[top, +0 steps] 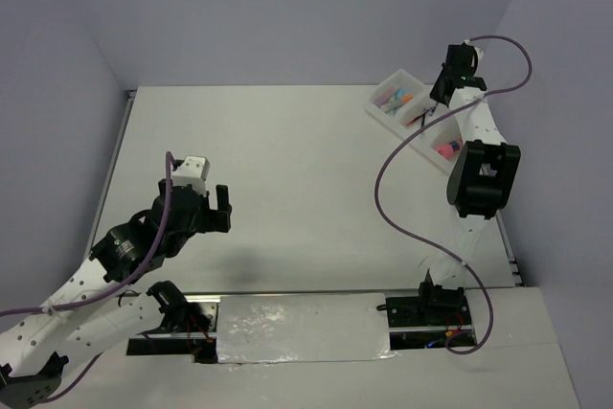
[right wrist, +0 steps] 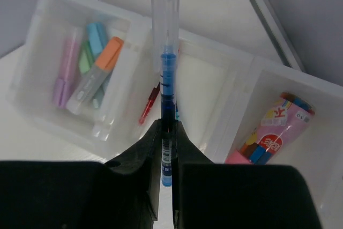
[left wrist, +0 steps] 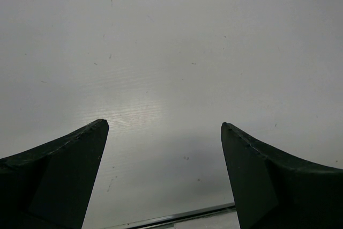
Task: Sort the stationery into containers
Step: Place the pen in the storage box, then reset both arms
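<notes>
A blue pen [right wrist: 166, 73] is clamped in the right gripper [right wrist: 167, 128] above the tray [right wrist: 241, 87] at the far right corner. The left gripper [left wrist: 163, 124] is held open near the left edge.

There are four highlighters [right wrist: 110, 53], one red pen [right wrist: 149, 104], two blue pens [right wrist: 167, 79], one pink marker [right wrist: 276, 130], one tray [right wrist: 238, 97].
</notes>
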### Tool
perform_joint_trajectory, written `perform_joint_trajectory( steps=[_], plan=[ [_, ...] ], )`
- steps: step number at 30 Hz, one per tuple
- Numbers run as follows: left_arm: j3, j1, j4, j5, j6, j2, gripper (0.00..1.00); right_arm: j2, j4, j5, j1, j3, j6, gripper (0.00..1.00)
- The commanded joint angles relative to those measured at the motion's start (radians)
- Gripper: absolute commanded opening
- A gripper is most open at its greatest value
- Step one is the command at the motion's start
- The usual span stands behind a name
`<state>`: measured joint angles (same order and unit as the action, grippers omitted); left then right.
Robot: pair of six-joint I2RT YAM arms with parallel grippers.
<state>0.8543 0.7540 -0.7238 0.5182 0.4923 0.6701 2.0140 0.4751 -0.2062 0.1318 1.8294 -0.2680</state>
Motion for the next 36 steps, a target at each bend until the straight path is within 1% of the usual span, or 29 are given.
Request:
perform_joint_trajectory(
  steps=[1,2,3,9,11,12,13,14,18,19,21,22,23,24,25,26,27,28,29,30,31,32,35,36],
  plan=[
    [0.000,-0.004,0.043,-0.003,-0.029,0.002,0.99,0.093,0.080,-0.045,0.009,0.108,0.000,0.12],
    [0.002,-0.004,0.041,-0.003,-0.028,0.003,0.99,0.124,0.083,-0.039,0.011,0.125,-0.005,0.19],
    [0.003,-0.004,0.041,-0.001,-0.027,0.005,0.99,0.132,0.076,-0.033,0.014,0.126,-0.005,0.21],
    [0.005,-0.005,0.038,0.006,-0.026,0.025,0.99,0.106,0.027,0.030,0.015,0.073,-0.023,0.22],
    [0.006,-0.005,0.038,0.008,-0.024,0.028,0.99,0.086,0.031,0.047,0.015,0.064,-0.028,0.41],
    [0.005,-0.005,0.038,0.008,-0.026,0.029,0.99,0.059,0.033,0.050,0.015,0.059,-0.031,0.65],
    [0.005,-0.005,0.037,0.009,-0.026,0.029,0.99,0.042,0.034,0.050,0.014,0.045,-0.039,0.97],
    [0.006,-0.005,0.037,0.011,-0.024,0.029,0.99,0.022,0.036,0.048,0.014,0.039,-0.043,1.00],
    [0.012,-0.024,0.029,0.029,-0.021,0.040,0.99,-0.104,0.028,0.060,0.003,-0.021,-0.050,1.00],
    [0.015,-0.033,0.021,0.037,-0.020,0.045,0.99,-0.174,0.007,0.070,-0.003,-0.066,-0.039,1.00],
    [0.029,-0.086,0.008,0.068,0.000,0.059,0.99,-0.245,-0.003,0.105,-0.032,-0.096,-0.033,1.00],
    [0.032,-0.116,-0.008,0.081,0.017,0.063,0.99,-0.333,0.000,0.111,-0.049,-0.140,-0.019,1.00],
    [0.040,-0.187,-0.014,0.112,0.032,0.066,0.99,-0.387,-0.004,0.111,-0.096,-0.169,-0.010,1.00],
    [0.042,-0.230,-0.017,0.112,0.038,0.063,0.99,-0.450,-0.018,0.088,-0.125,-0.273,0.004,1.00],
    [0.042,-0.311,-0.006,0.102,0.038,0.048,0.99,-0.588,-0.053,0.074,-0.170,-0.332,0.036,1.00],
    [0.040,-0.347,0.003,0.091,0.035,0.036,0.99,-0.656,-0.064,0.058,-0.229,-0.387,0.044,1.00],
    [0.038,-0.385,0.012,0.059,0.031,0.023,0.99,-0.725,-0.064,0.047,-0.257,-0.439,0.046,1.00],
    [0.034,-0.416,0.023,0.045,0.017,0.007,0.99,-0.794,-0.061,0.050,-0.279,-0.532,0.043,1.00],
    [0.029,-0.467,0.040,0.034,0.009,-0.022,0.99,-0.930,-0.070,0.062,-0.297,-0.579,0.039,1.00],
    [0.028,-0.487,0.044,0.026,0.005,-0.035,0.99,-0.999,-0.082,0.089,-0.320,-0.631,0.039,1.00],
    [0.026,-0.498,0.046,0.025,0.003,-0.058,0.99,-1.067,-0.099,0.129,-0.320,-0.730,0.045,1.00],
    [0.028,-0.510,0.047,0.026,0.003,-0.067,0.99,-1.187,-0.099,0.192,-0.324,-0.767,0.044,1.00],
    [0.035,-0.512,0.043,0.042,0.002,-0.090,0.99,-1.343,-0.038,0.202,-0.327,-0.886,0.023,1.00],
    [0.038,-0.512,0.034,0.043,0.000,-0.093,0.99,-1.433,-0.026,0.203,-0.328,-0.930,0.018,1.00]
  ],
)
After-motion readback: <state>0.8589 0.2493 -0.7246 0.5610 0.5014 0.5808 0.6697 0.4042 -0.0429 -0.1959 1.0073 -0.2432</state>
